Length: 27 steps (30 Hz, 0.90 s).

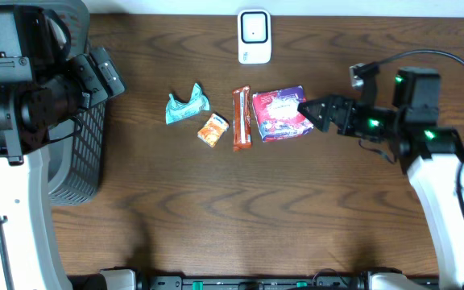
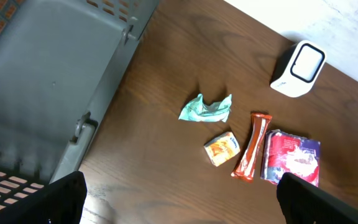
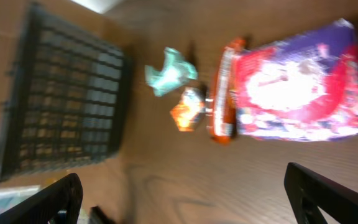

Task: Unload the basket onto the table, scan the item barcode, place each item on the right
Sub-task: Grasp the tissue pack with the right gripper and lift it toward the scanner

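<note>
One dark brown wooden table point(image 1: 216, 217) carries four small packaged items in a loose row near its middle: one crumpled teal wrapper point(image 1: 186, 107), one small orange packet point(image 1: 213, 129), one long orange-red bar wrapper point(image 1: 242, 119) and one purple-and-red foil pouch point(image 1: 279, 114), which lies flat at the right end of the row, just beside the bar. One white box-shaped barcode scanner point(image 1: 254, 36) stands at the far edge of the table, apart from the row. One dark grey mesh basket point(image 1: 83, 153) sits at the left edge. Of the two arms, the right gripper point(image 1: 306, 109) hangs at the pouch's right edge with its two fingers point(image 3: 331, 196) spread wide and nothing between them; its wrist view is blurred. The left gripper point(image 1: 107, 74) hovers over the basket, its jaws likewise wide apart and empty.
</note>
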Each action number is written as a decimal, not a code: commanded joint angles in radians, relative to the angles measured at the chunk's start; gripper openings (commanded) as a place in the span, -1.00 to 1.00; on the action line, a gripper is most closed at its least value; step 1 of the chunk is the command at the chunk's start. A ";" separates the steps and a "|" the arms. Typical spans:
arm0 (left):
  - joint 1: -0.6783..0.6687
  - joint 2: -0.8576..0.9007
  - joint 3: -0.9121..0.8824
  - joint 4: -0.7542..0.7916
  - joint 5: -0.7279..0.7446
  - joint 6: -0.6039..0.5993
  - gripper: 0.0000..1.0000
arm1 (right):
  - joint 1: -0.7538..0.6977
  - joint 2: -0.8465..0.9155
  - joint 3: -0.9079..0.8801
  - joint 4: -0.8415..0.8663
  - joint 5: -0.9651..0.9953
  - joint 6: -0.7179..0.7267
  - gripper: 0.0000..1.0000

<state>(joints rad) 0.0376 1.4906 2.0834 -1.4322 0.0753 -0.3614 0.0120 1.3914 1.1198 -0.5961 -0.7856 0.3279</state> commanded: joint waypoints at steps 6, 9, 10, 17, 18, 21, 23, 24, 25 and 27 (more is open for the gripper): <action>0.003 0.003 -0.005 0.000 -0.008 0.013 0.96 | 0.001 0.318 0.204 -0.136 0.123 -0.161 0.98; 0.003 0.003 -0.005 0.000 -0.009 0.013 0.96 | 0.006 0.451 0.386 -0.270 0.244 -0.230 0.99; 0.003 0.003 -0.005 0.000 -0.008 0.013 0.96 | 0.008 0.488 0.442 -0.295 0.268 -0.250 0.98; 0.003 0.003 -0.005 0.000 -0.009 0.013 0.96 | 0.012 0.708 0.593 -0.294 0.254 -0.405 0.98; 0.003 0.003 -0.005 0.000 -0.008 0.013 0.96 | 0.011 0.732 0.593 -0.289 0.211 -0.428 0.98; 0.003 0.003 -0.005 0.000 -0.008 0.013 0.96 | 0.011 0.816 0.593 -0.286 0.006 -0.503 0.90; 0.003 0.003 -0.005 0.000 -0.008 0.013 0.96 | 0.011 0.846 0.593 -0.290 -0.010 -0.501 0.84; 0.003 0.003 -0.005 0.000 -0.008 0.013 0.96 | 0.011 0.859 0.593 -0.295 -0.009 -0.502 0.82; 0.003 0.003 -0.005 0.000 -0.008 0.013 0.96 | 0.012 0.867 0.593 -0.296 -0.010 -0.502 0.81; 0.003 0.003 -0.005 0.000 -0.008 0.013 0.96 | 0.014 0.883 0.593 -0.310 -0.010 -0.504 0.58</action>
<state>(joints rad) 0.0376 1.4906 2.0834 -1.4322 0.0753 -0.3614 0.0200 2.2765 1.7027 -0.8951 -0.7265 -0.1352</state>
